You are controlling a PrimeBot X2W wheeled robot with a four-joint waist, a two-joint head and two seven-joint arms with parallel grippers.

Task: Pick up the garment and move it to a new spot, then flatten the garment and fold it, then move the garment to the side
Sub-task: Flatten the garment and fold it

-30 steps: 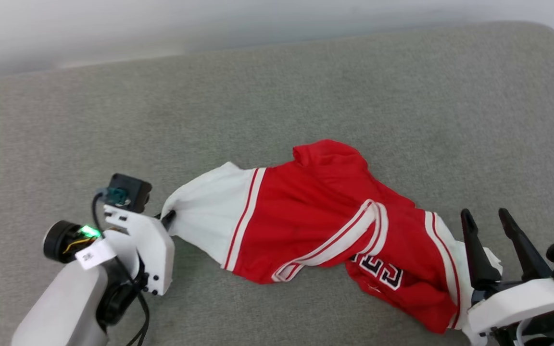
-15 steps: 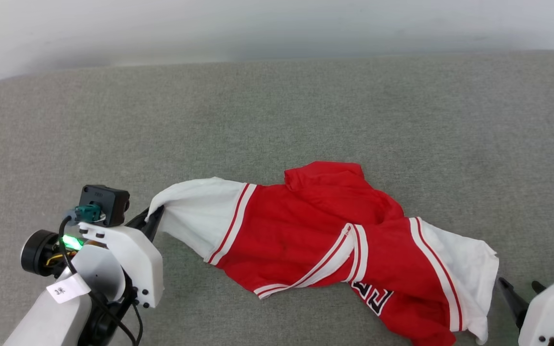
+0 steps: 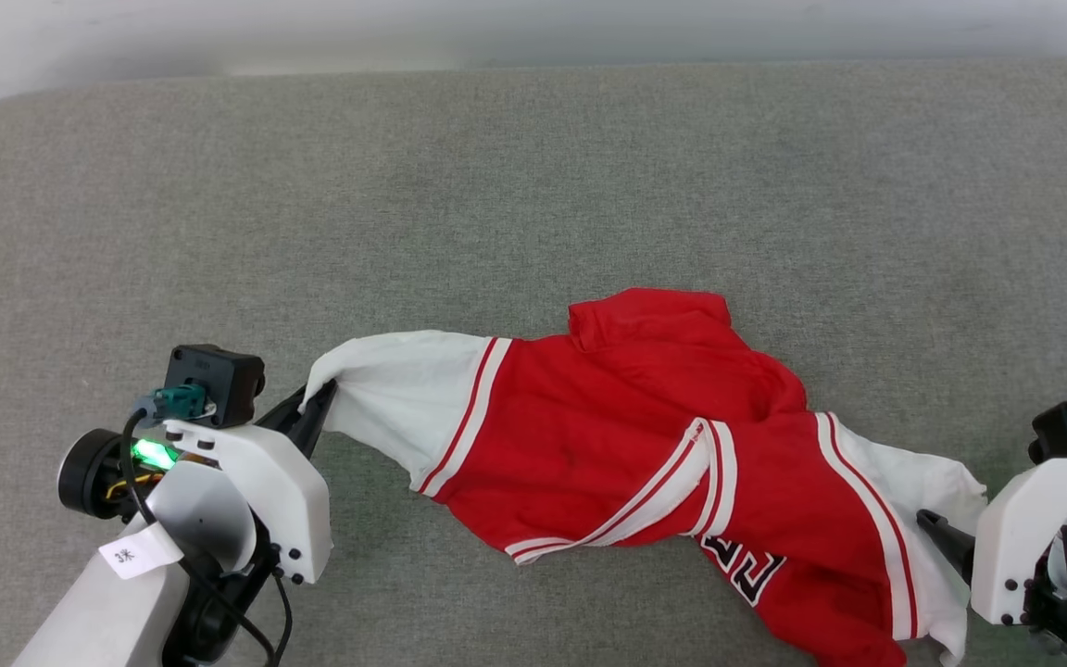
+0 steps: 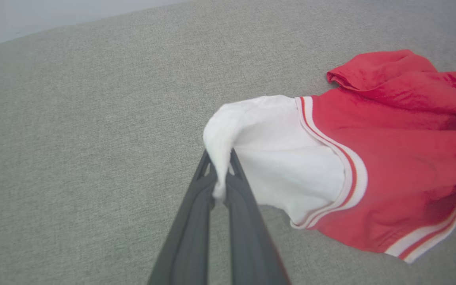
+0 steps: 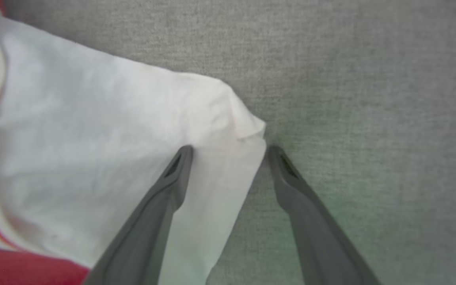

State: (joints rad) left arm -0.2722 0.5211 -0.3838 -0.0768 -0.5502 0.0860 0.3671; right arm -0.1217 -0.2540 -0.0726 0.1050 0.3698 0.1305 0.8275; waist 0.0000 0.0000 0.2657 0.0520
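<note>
The garment (image 3: 626, 417) lies crumpled on the grey fabric surface (image 3: 533, 185). In the head view it stretches from about 9 o'clock of the picture's middle down toward 4 o'clock. Its red body is bunched and twisted, with a red-and-white striped band (image 3: 654, 491) running aslant across it. Part of the black-and-white lettering (image 3: 745, 567) shows on the garment's 5 o'clock side, partly folded under.

The left hand (image 3: 319, 403) sits at the garment's 9 o'clock end, at about 8 o'clock in the head view. It is clenched on the tip of one white sleeve (image 4: 283, 166). In the left wrist view its two dark fingers (image 4: 196, 221) lie pressed together with a pinch of white cloth between their tips, and the sleeve is drawn to a peak there.

The right hand (image 5: 230, 150) is at the garment's 4 o'clock end, near the head view's right edge. It is released, with its fingers spread wide. In the right wrist view one finger (image 5: 160, 206) lies over the other white sleeve (image 5: 93, 138). The second finger (image 5: 303, 206) is over bare grey fabric just beside the sleeve's edge, so the sleeve's corner sits between the two tips. Whether those tips touch the cloth cannot be told.
</note>
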